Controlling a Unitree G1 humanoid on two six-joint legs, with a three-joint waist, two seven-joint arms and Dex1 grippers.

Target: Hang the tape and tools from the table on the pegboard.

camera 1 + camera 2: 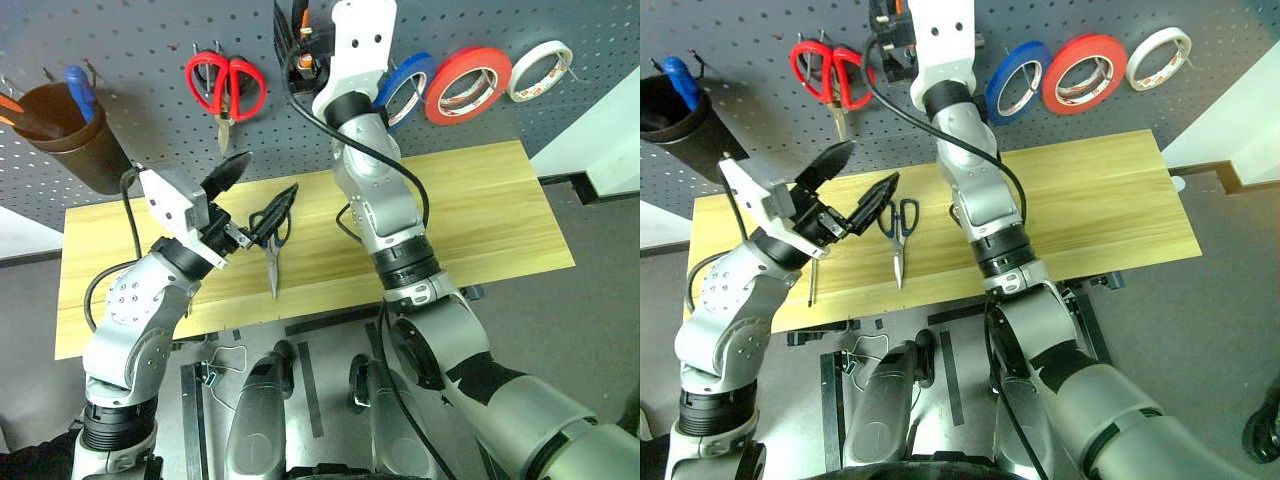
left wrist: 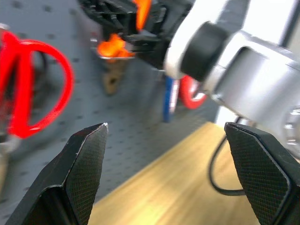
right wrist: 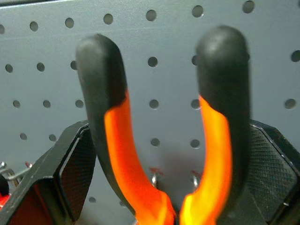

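Note:
The orange-and-black pliers [image 3: 119,140] hang against the dark grey pegboard [image 1: 140,40], handles up. My right gripper [image 3: 168,136] is raised to the board and stands open, one finger on each side of the handles. The red tape [image 1: 468,85] hangs on the board at the right. Dark-handled scissors [image 1: 900,228] lie on the light wood table [image 1: 480,200]. My left gripper [image 1: 865,170] hovers open and empty just left of them, above the table. A thin dark shaft [image 1: 811,283] lies on the table below that hand, its upper end hidden.
On the board hang red-handled scissors [image 1: 225,85], a blue roll [image 1: 405,88] and a white roll [image 1: 540,70]. A brown cup [image 1: 70,140] holding a blue-handled tool sits at the board's left. The right half of the table is bare wood.

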